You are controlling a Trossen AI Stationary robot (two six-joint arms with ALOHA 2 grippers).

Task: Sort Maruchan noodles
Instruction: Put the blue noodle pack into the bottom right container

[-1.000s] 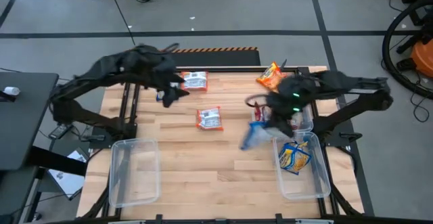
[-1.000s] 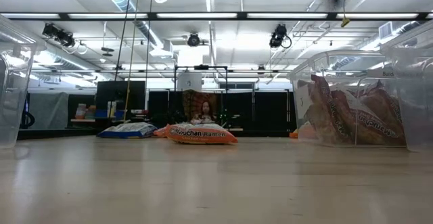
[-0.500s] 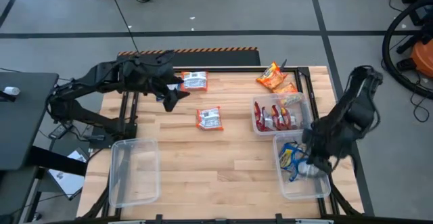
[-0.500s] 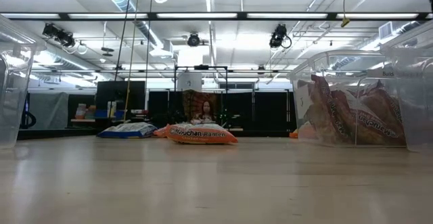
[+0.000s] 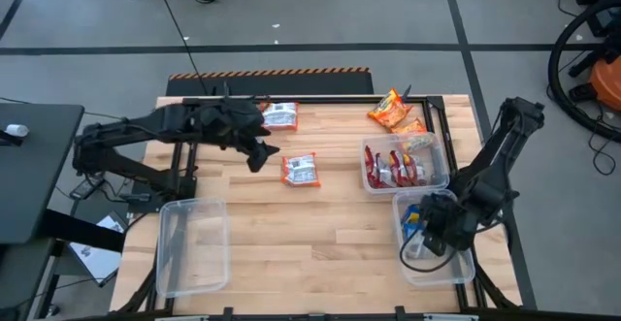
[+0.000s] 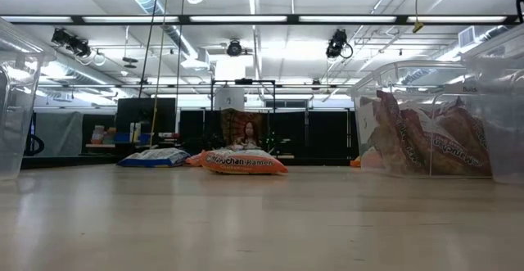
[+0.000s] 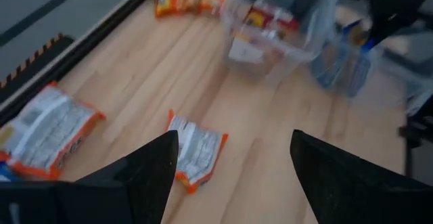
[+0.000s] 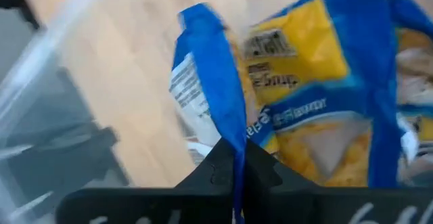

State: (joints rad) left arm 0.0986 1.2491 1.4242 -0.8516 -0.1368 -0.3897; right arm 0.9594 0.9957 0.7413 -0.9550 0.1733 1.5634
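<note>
Maruchan packets lie about the table: two orange-and-white ones (image 5: 278,116) (image 5: 300,169) flat on the wood, and two orange ones (image 5: 388,109) at the far right. Red-and-white ones fill the far right bin (image 5: 435,158). My left gripper (image 5: 260,152) hovers open just left of the middle packet (image 7: 195,149). My right gripper (image 5: 427,232) is down in the near right bin (image 5: 464,263), shut on a blue-and-yellow packet (image 8: 210,82). Another blue-and-yellow packet (image 8: 318,88) lies in that bin. My right gripper pinches the blue-and-yellow packet between its two fingers by a thin blue edge (image 8: 233,139). The packet stands on edge ahead of the fingers, beside the other blue-and-yellow packet in the bin. Whether it rests on the bin floor cannot be seen.
An empty clear bin (image 5: 192,245) stands at the near left corner. Bare wood lies between it and the right bins. In the low view an orange-and-white packet (image 6: 244,162) and a blue one (image 6: 154,158) lie far off, and a bin wall (image 6: 426,140) stands at the right.
My right gripper has swung from the table's middle right toward the near edge, carrying the blue-and-yellow packet, and come down into the near right bin. My left gripper has come down a little.
</note>
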